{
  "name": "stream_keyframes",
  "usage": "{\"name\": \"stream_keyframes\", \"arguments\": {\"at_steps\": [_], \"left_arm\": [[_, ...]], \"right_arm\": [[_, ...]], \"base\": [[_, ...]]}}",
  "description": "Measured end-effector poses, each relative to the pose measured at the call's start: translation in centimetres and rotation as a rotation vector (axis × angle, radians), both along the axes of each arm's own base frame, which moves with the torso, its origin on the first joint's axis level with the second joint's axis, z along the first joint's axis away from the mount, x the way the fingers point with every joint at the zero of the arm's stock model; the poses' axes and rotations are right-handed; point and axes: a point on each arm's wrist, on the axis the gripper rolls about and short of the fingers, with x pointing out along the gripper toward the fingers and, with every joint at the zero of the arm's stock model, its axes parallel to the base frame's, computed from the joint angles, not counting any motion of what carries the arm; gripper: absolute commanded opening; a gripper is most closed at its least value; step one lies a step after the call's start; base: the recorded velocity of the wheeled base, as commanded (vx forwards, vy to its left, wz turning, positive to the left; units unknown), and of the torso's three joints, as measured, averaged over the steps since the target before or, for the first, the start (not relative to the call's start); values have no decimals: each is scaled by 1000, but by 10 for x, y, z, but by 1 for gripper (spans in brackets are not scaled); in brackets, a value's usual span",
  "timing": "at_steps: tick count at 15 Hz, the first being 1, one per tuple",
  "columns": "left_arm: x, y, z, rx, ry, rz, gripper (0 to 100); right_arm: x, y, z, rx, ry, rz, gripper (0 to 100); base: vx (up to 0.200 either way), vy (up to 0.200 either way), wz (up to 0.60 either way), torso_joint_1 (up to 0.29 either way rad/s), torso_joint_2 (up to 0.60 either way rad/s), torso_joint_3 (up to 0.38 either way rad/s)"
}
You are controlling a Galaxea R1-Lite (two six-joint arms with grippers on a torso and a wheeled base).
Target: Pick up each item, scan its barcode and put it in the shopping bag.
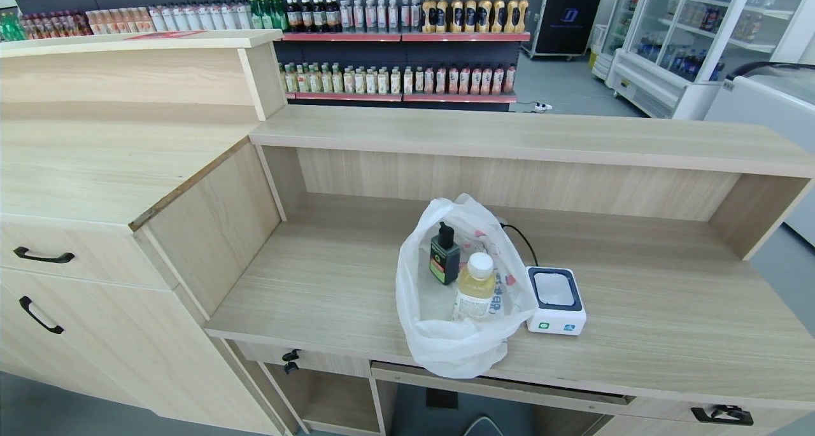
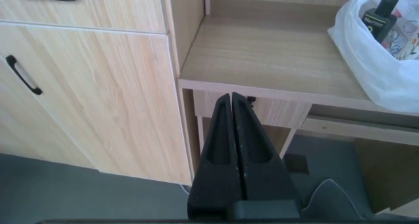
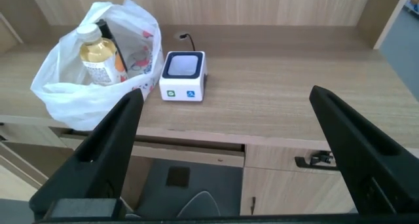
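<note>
A white plastic shopping bag [image 1: 439,334] stands open on the wooden counter [image 1: 668,309]. Inside it are a dark green pump bottle [image 1: 444,255] and a pale yellow drink bottle [image 1: 475,286] with a white cap, both upright. A small white barcode scanner [image 1: 555,299] sits just right of the bag, its cable running back. My left gripper [image 2: 232,96] is shut, held low in front of the counter's left end, with the bag [image 2: 380,50] off to one side. My right gripper [image 3: 226,99] is open, below the counter's front edge, facing the scanner [image 3: 183,75] and bag [image 3: 72,86].
A taller cabinet [image 1: 95,168] with black drawer handles stands to the left of the counter. A raised shelf ledge [image 1: 528,137] runs along the counter's back. Drawers with black handles [image 1: 722,415] hang under the counter front. Drink shelves and fridges stand far behind.
</note>
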Motion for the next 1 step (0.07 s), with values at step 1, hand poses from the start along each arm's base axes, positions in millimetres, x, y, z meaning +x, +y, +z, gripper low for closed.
{"name": "stream_keyframes", "arguments": {"at_steps": [1], "left_arm": [[0,0,0,0,0,0,0]], "right_arm": [[0,0,0,1,0,-1,100]], "base": [[0,0,0,0,0,0]]}}
